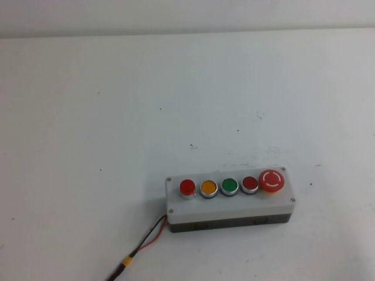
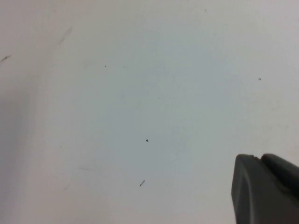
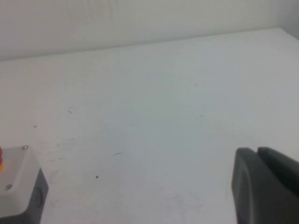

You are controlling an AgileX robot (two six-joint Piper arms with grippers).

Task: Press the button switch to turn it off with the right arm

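Observation:
The button switch (image 1: 187, 187) is a small round bright-red button with a silver rim. It glows at the left end of the row on the white box (image 1: 228, 205), farthest from the big red mushroom button (image 1: 271, 180). Neither arm shows in the high view. In the right wrist view my right gripper (image 3: 256, 150) is shut and empty over bare table, well apart from the box corner (image 3: 18, 186). In the left wrist view my left gripper (image 2: 259, 156) is shut and empty over bare table.
Between the switch and the mushroom button stand an orange button (image 1: 208, 188), a green one (image 1: 229, 187) and a darker red one (image 1: 249, 184). A red-and-black cable (image 1: 143, 246) runs from the box's left end toward the front edge. The table (image 1: 176, 105) is white.

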